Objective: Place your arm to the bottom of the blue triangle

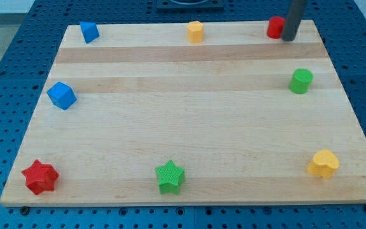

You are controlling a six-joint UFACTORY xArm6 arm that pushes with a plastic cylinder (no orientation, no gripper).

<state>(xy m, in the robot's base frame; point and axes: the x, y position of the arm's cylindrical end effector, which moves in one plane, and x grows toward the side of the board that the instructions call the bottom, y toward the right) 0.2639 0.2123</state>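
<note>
The blue triangle sits at the board's top left corner. My tip is at the top right of the board, touching or just right of a red block, far to the right of the blue triangle. A blue cube lies at the left edge, below the triangle.
A yellow block sits at the top middle. A green cylinder is at the right. A yellow heart is at the bottom right, a green star at the bottom middle, a red star at the bottom left. The wooden board rests on a blue pegboard.
</note>
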